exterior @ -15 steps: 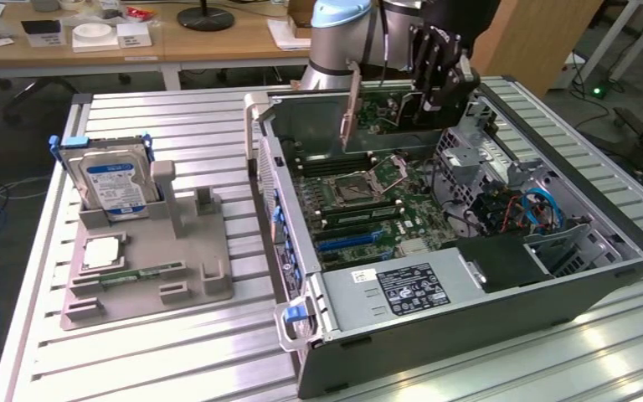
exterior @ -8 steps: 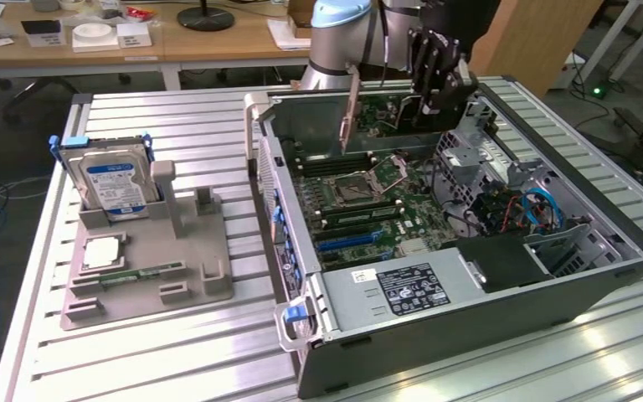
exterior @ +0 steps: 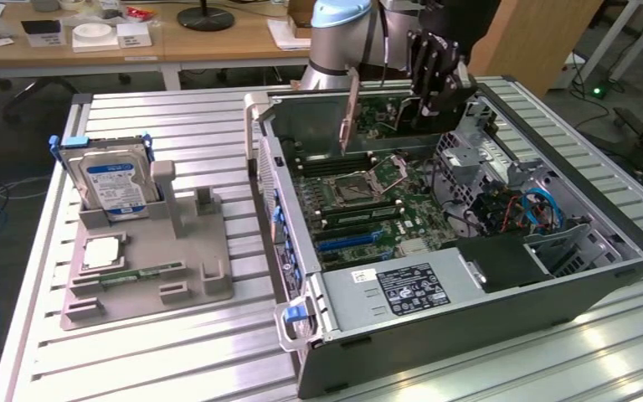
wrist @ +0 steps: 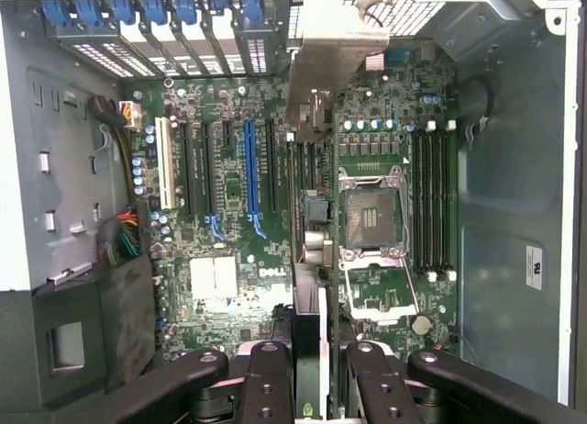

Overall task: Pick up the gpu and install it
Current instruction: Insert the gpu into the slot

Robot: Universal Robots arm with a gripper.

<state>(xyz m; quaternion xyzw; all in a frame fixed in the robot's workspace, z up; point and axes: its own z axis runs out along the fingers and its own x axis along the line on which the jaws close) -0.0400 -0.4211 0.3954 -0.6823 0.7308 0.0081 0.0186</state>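
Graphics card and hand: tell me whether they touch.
Touching. The wrist view shows the hand pinching the graphics card between its fingers, above the motherboard.

We see a green motherboard (wrist: 229,286) with a blue slot (wrist: 249,167), a silvery-bracketed gpu (wrist: 332,57), a black gripper (wrist: 316,355) and a blue-labelled hard drive (exterior: 115,182).

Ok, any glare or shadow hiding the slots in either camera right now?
Exterior view: light streaks glare across the table at the exterior view's lower right; the motherboard is evenly lit. Wrist view: the bracket of the gpu catches pale glare, the slots are well lit, the dark cover beside the cable bundle sits in shadow.
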